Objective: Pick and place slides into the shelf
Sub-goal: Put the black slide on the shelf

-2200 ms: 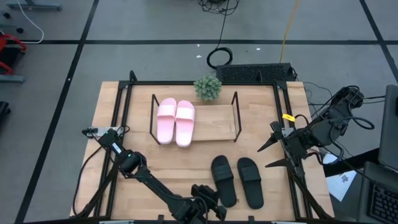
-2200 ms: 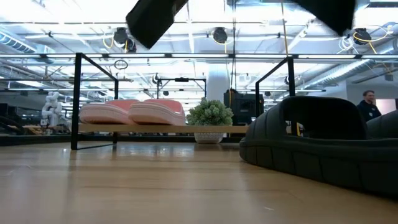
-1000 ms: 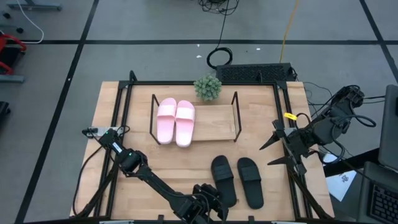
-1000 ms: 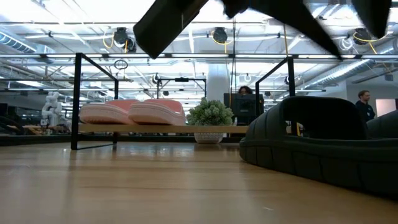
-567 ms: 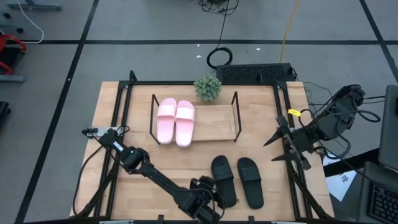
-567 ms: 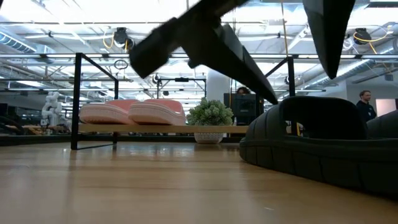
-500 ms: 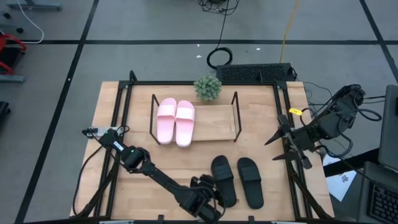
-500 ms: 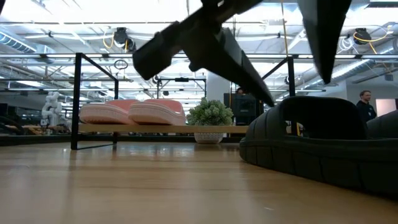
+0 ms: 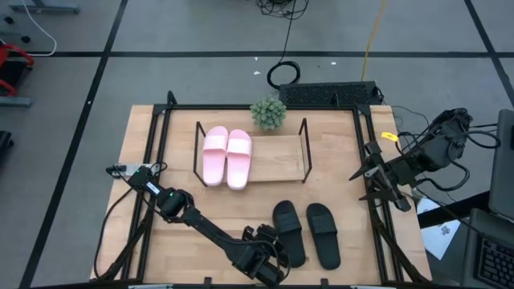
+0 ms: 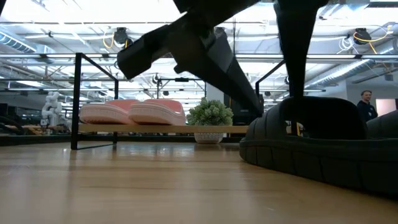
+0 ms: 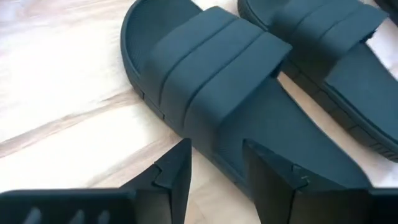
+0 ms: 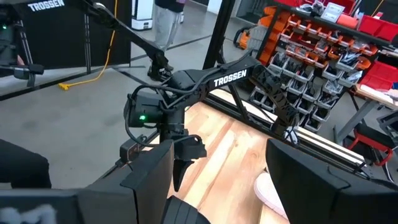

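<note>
Two light pink slides (image 9: 226, 156) lie side by side on the left part of the shelf's wooden board (image 9: 281, 160). Two matte black slides rest on the tabletop near the front edge, toes toward the far edge: the left one (image 9: 287, 233) and the right one (image 9: 321, 234). My left gripper (image 9: 273, 247) is low at the left black slide's middle, open. One finger (image 11: 177, 180) stands over the table beside the slide's left side wall, the other (image 11: 273, 180) over its footbed. My right gripper (image 9: 359, 185) hangs open at the table's right edge with nothing between its fingers. My left gripper straddles the left side wall of the black slide near its middle, coming slanting down from the table's near side. Whether either finger touches the slide I cannot tell. The slide lies flat on the table.
A small potted plant (image 9: 268, 112) stands just behind the shelf. The right part of the shelf board is bare. Thin black rod frames (image 9: 303, 148) stand at both shelf ends. A black frame (image 9: 165, 136) borders the tabletop. A dark box (image 9: 329, 94) sits beyond the far edge.
My left gripper has come down and gone toward the left black slide's middle, until its fingers stand on either side of the slide's side wall. My right gripper has drawn back toward the table's right and far edges. The slides have kept still.
</note>
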Robot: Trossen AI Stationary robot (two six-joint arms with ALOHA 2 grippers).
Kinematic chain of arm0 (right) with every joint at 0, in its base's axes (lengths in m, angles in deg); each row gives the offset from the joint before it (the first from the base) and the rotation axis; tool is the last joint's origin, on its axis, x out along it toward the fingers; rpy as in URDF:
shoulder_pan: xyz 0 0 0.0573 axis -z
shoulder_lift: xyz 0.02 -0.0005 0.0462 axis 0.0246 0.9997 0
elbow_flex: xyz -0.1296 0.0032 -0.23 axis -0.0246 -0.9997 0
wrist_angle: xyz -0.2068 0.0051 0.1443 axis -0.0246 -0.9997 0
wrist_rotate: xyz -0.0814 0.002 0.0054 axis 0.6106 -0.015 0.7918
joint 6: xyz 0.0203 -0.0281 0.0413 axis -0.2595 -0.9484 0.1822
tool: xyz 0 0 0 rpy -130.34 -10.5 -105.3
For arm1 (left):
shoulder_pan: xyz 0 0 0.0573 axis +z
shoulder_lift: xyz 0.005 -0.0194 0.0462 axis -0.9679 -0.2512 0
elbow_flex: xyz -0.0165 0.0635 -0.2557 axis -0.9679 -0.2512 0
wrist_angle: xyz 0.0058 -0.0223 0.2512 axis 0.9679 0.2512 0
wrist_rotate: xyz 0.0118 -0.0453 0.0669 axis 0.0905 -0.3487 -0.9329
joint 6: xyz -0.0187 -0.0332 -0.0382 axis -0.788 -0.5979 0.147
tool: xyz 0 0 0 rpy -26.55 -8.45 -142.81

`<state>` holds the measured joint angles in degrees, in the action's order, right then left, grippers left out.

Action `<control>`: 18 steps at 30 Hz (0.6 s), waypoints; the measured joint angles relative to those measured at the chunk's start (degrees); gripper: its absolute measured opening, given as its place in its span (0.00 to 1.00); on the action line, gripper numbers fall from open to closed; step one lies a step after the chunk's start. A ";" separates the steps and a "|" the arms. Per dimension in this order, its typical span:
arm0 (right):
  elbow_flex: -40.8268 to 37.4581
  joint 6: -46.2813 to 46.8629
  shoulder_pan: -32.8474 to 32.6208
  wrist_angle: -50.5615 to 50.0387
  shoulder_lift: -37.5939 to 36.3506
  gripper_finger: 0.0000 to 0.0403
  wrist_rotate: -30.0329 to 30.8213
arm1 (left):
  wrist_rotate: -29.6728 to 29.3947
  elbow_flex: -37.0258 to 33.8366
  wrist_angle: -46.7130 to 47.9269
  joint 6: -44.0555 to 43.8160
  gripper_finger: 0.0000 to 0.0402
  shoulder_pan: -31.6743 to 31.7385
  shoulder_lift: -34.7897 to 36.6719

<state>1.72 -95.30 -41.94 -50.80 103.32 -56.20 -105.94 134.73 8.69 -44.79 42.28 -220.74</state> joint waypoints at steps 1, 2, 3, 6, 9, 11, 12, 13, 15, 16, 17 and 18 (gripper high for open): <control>0.00 0.00 0.00 0.00 0.00 0.61 -0.02 | 0.00 0.00 0.30 -0.02 0.35 0.00 0.00; 0.00 0.02 0.00 0.00 0.00 0.61 -0.02 | 0.00 0.00 0.52 0.00 0.35 0.04 0.00; 0.00 0.00 0.00 0.02 0.00 0.61 -0.01 | -0.12 0.00 0.67 0.04 0.35 0.11 0.00; 0.00 0.01 0.00 0.02 0.02 0.61 -0.02 | -0.73 -0.24 0.73 0.02 0.35 0.48 0.00; 0.00 0.00 0.00 0.03 0.02 0.61 -0.01 | -0.70 -0.39 1.34 0.00 0.35 0.77 0.00; 0.00 0.00 0.00 0.04 0.02 0.61 0.00 | -0.73 -0.39 1.18 -0.02 0.35 0.92 0.00; 0.00 0.01 -0.01 0.04 0.02 0.61 0.00 | -0.75 -0.39 1.18 -0.02 0.35 0.96 0.00; 0.00 0.02 0.00 0.04 0.02 0.61 0.00 | -0.77 -0.39 1.20 -0.01 0.35 0.94 0.00; 0.00 0.00 0.00 0.04 0.02 0.61 -0.02 | -1.45 -0.39 1.16 -0.03 0.35 0.94 0.00; 0.00 0.00 -0.01 0.04 0.02 0.61 -0.02 | -1.74 -0.39 1.08 -0.04 0.35 0.94 0.00; 0.00 0.00 0.00 0.04 0.02 0.61 0.00 | -1.78 -0.39 0.85 -0.07 0.35 0.94 0.00; 0.00 -0.02 0.00 0.04 0.02 0.61 0.00 | -1.75 -0.39 0.58 -0.09 0.35 0.96 0.00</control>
<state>1.72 -95.32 -41.95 -50.75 103.34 -56.20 -107.69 134.33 9.26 -44.88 43.24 -220.74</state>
